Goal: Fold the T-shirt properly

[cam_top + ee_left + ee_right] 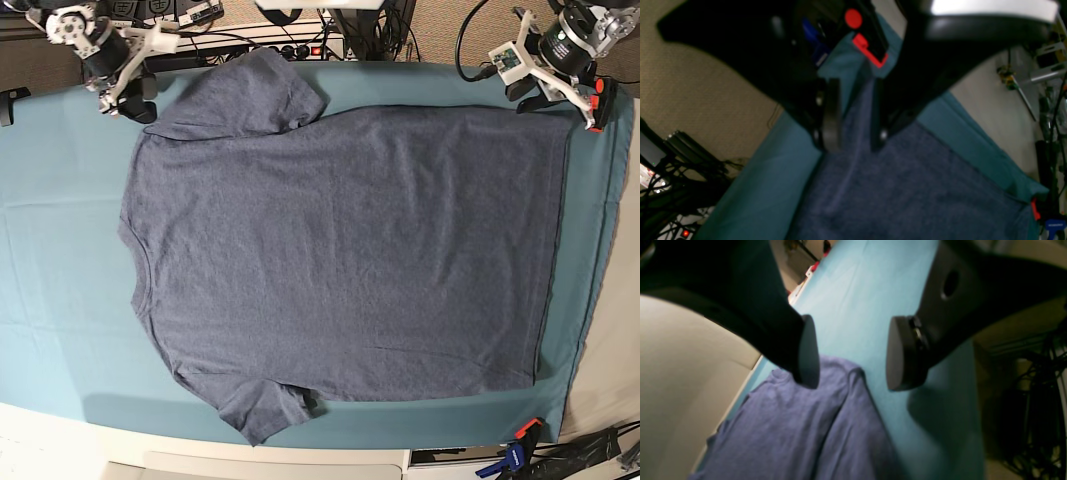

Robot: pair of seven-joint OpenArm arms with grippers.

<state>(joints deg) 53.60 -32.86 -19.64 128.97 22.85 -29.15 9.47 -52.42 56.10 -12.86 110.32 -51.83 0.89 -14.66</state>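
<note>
The T-shirt [340, 250] lies flat across the teal cloth [60, 250], heathered navy knit, plain side up, neck toward the right arm's end. The right gripper [850, 353] hangs partly open over the sleeve, round dark pads holding nothing. The left gripper [855, 126] sits partly closed, above the shirt's hem corner, nothing between its fingers.

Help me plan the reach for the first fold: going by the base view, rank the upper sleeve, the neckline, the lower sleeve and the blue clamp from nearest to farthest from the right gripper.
From the right gripper, top left:
1. Upper sleeve of the T-shirt, just beside it along the top edge.
2. Neckline, left edge, halfway down.
3. Lower sleeve, near the bottom edge.
4. Blue clamp, bottom right corner.
</note>
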